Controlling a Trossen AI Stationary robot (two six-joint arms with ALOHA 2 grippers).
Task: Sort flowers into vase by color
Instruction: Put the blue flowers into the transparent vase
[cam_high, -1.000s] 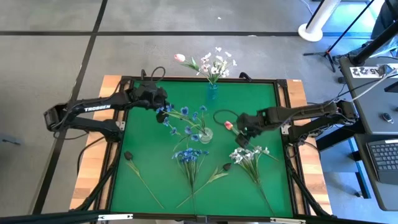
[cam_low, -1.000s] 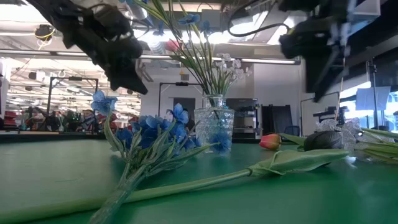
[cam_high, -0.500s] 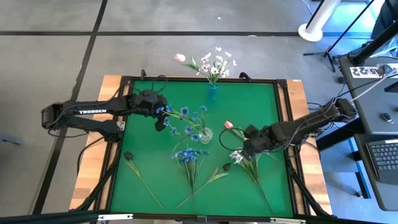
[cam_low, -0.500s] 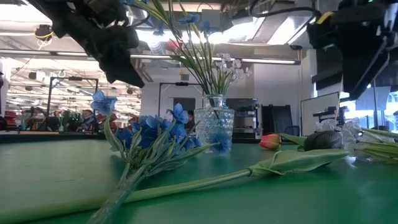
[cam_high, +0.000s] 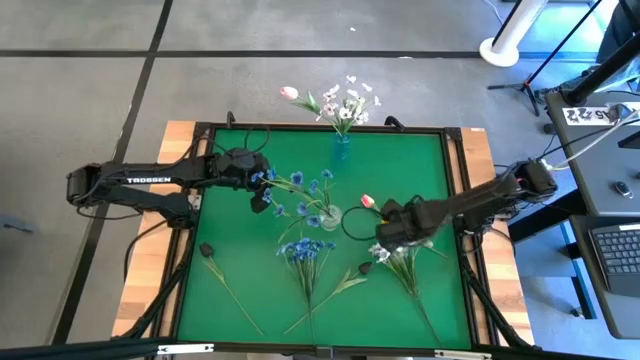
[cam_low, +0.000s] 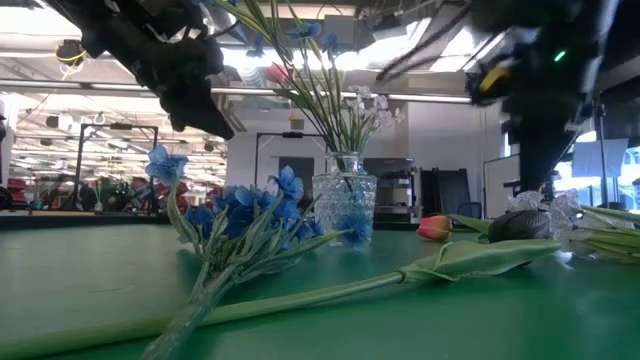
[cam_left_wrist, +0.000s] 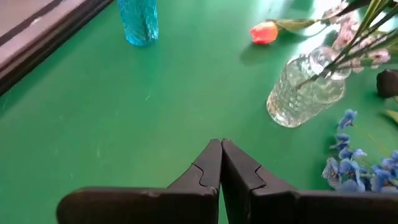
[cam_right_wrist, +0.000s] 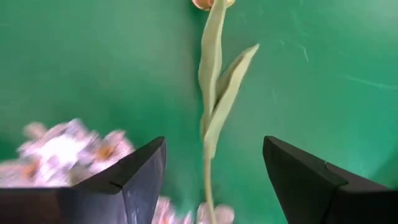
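My right gripper (cam_high: 388, 236) (cam_right_wrist: 214, 180) is open and low over the table. Its fingers stand on either side of the green stalk (cam_right_wrist: 210, 93) of a pink tulip (cam_high: 368, 201) that lies flat on the mat, touching nothing. A white spray (cam_high: 402, 250) (cam_right_wrist: 68, 149) lies beside it. My left gripper (cam_high: 256, 190) (cam_left_wrist: 221, 152) is shut and empty, hovering left of the clear vase (cam_high: 329, 215) (cam_left_wrist: 305, 93), which holds blue blossoms. The blue vase (cam_high: 342, 150) (cam_left_wrist: 138, 22) holds white sprays and a pink tulip. A blue spray (cam_high: 305, 250) and two near-black tulips (cam_high: 207, 250) (cam_high: 363, 269) lie on the mat.
The green mat sits in a raised dark frame (cam_high: 455, 135). The low view shows the lying blue spray (cam_low: 240, 230) and a dark tulip's stalk (cam_low: 440, 265) close to the camera. Bare mat (cam_high: 225, 215) lies on the left side. A stand and desk are beyond the table's right edge.
My right gripper has moved toward the near edge and down, from beside the pink tulip's head to over its stalk next to the white spray. My left gripper has shifted a little toward the near edge. No flower has moved.
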